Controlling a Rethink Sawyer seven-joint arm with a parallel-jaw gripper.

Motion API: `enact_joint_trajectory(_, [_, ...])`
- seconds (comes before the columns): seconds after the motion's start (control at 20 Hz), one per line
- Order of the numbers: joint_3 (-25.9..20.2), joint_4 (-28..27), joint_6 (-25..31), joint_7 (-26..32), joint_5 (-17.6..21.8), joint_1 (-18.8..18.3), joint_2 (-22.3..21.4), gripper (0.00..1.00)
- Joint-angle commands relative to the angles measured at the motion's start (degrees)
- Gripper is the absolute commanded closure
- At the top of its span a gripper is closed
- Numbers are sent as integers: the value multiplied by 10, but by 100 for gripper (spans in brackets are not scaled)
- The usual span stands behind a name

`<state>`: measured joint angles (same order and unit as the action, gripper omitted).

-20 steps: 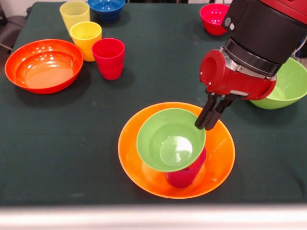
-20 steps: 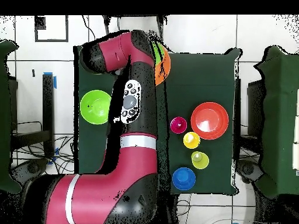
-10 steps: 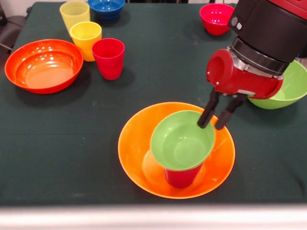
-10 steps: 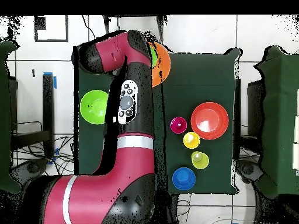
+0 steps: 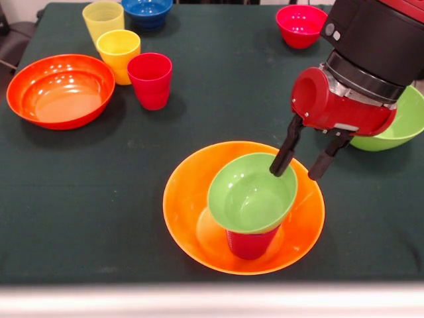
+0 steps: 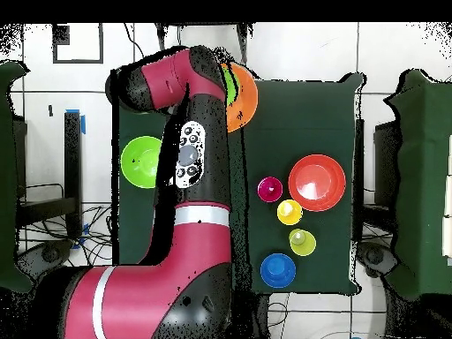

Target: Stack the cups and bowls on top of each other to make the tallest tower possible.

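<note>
Small green bowl [image 5: 252, 193] tilted atop red cup [image 5: 252, 242], apparently loose, gripper [image 5: 298, 167] fingers spread

— What is lying on the surface [image 5: 218, 86]?
— Bowls are sitting there: yellow-orange bowl [image 5: 192, 222], orange-red bowl [image 5: 59, 91], large green bowl [image 5: 401, 122], red-pink bowl [image 5: 298, 25], blue bowl [image 5: 147, 12]. Three cups [image 5: 126, 59] are standing together.

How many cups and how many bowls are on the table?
Cups: 4 (pale yellow, yellow-orange, red-pink, reddish one under the small green bowl)
Bowls: 6 (orange-red, blue, small red-pink, large green, large yellow-orange, small green)
Total: 10
</note>
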<state>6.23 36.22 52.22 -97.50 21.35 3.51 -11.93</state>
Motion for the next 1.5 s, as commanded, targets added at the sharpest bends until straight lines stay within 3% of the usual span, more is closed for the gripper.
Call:
enact_joint_trajectory(0.05, [-24,54,44,18,3,5,11,0])
enact_joint_trajectory(0.5, [-26,63,34,16,0,3,5,0])
enact_joint_trajectory(0.55, [-26,65,29,10,-1,3,4,100])
enact_joint_trajectory(1.5, [-33,90,2,20,-6,-5,-6,100])
